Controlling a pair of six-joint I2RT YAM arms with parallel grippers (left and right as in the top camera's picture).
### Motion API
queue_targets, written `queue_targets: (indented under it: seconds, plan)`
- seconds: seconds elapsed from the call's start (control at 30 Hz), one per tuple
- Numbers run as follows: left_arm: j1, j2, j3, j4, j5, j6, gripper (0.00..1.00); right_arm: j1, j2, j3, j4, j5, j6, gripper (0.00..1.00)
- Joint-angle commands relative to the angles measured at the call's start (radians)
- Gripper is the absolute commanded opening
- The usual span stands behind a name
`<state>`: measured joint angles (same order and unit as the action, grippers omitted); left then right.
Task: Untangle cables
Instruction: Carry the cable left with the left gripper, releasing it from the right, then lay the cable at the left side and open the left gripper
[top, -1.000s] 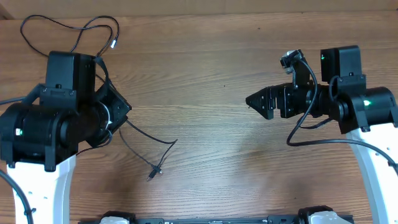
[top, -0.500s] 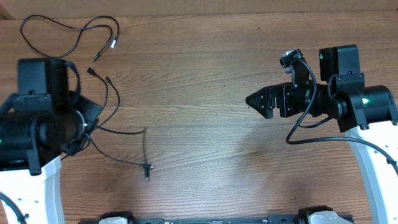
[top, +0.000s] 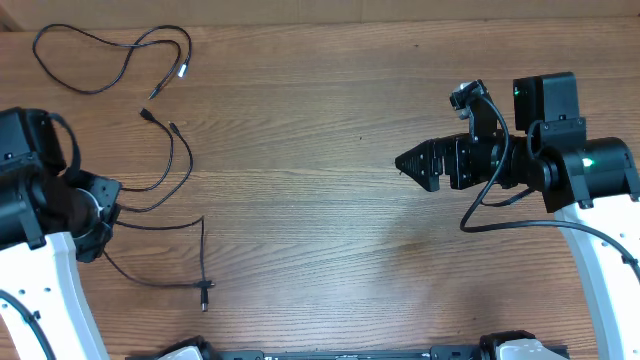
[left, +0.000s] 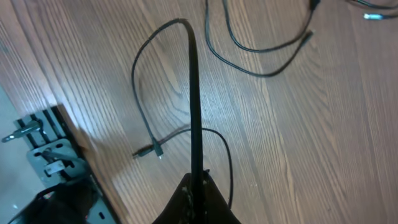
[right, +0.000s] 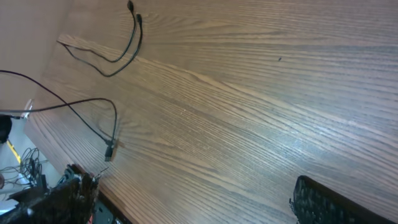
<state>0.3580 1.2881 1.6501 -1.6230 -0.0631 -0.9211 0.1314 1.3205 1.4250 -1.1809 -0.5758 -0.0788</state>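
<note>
Pinching one black cable (left: 193, 81) in my left gripper (left: 199, 185), fingers pressed together on it, and the rest trails loose over the wooden table (top: 320, 260) to a plug (top: 204, 297) near the front edge. One other cable (top: 183, 68) lies in its own loop at the far left corner, well apart, and another lies close by the held one. My right gripper (top: 408, 162) hovers over the right side, spread wide, holding nothing.

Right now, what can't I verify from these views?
Left gripper: overhead, hidden beneath its own arm; left wrist view crops it at the bottom edge.
Held cable: overhead, where its strands join is covered by that arm.
Plug type: too small overhead, blurred from the left wrist.
Right gripper: right wrist view shows only finger edges at the bottom corners.
</note>
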Motion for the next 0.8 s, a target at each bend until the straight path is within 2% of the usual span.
queue_targets:
  seconds: [0.0,0.27,0.5,0.77]
  plan:
    - [0.083,-0.006,-0.115,0.088,0.115,0.1,0.04,-0.002,0.002,0.016,-0.002,-0.001,-0.001,1.0]
    - [0.261,0.04,-0.296,0.266,0.151,0.172,0.04,-0.002,0.002,0.016,-0.005,-0.001,-0.001,1.0]
    - [0.421,0.133,-0.306,0.321,0.201,0.227,0.04,-0.002,0.002,0.016,-0.005,-0.002,0.0,1.0]
    - [0.579,0.24,-0.306,0.433,0.209,0.226,0.04,-0.002,0.002,0.016,-0.011,-0.002,0.003,1.0]
